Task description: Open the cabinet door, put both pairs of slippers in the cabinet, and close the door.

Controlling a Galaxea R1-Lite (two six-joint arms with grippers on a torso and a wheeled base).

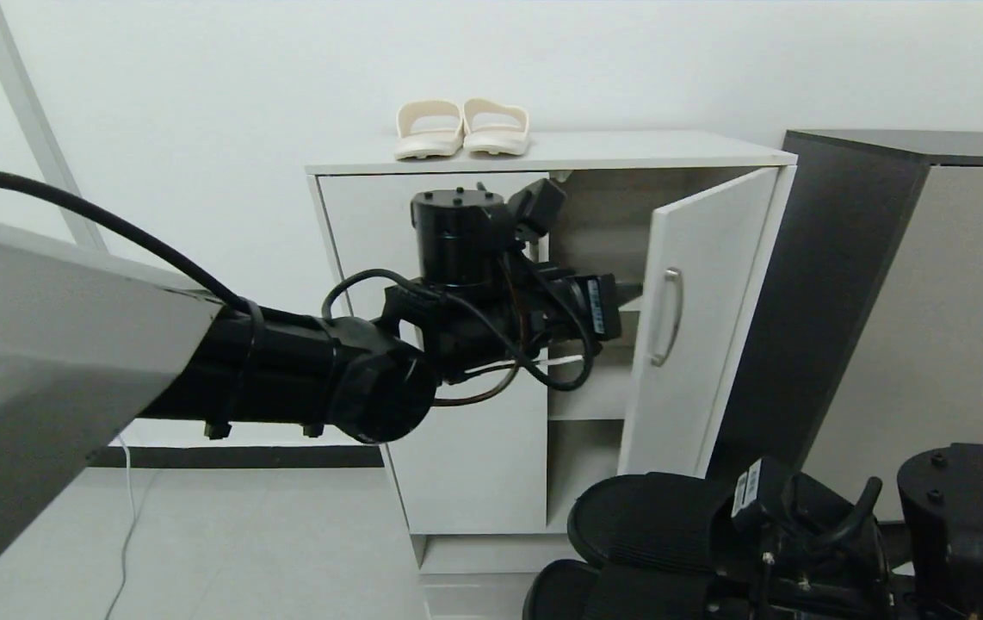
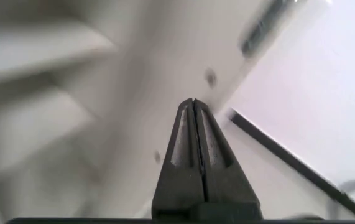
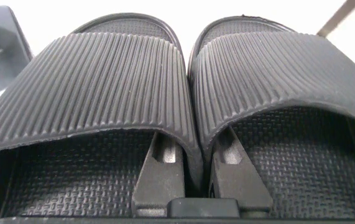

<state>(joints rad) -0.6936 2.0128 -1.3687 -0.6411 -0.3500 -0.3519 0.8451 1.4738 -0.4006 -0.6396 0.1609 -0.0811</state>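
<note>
A white cabinet (image 1: 543, 155) stands against the wall with its right door (image 1: 707, 319) swung partly open; the door has a metal handle (image 1: 668, 314). A cream pair of slippers (image 1: 461, 129) rests on the cabinet top. My left arm's wrist (image 1: 491, 284) is at the opening, and my left gripper (image 2: 194, 104) is shut on nothing, its tips close to the door's inner face (image 2: 165, 68). A black pair of slippers (image 1: 646, 525) hangs low in front of the cabinet. My right gripper (image 3: 193, 146) is shut on the black slippers' (image 3: 115, 81) touching inner walls, one finger inside each.
A dark grey cabinet (image 1: 887, 301) stands right beside the open door. Shelves (image 2: 34, 43) show inside the white cabinet. A white cable (image 1: 132, 517) trails on the pale floor at the left.
</note>
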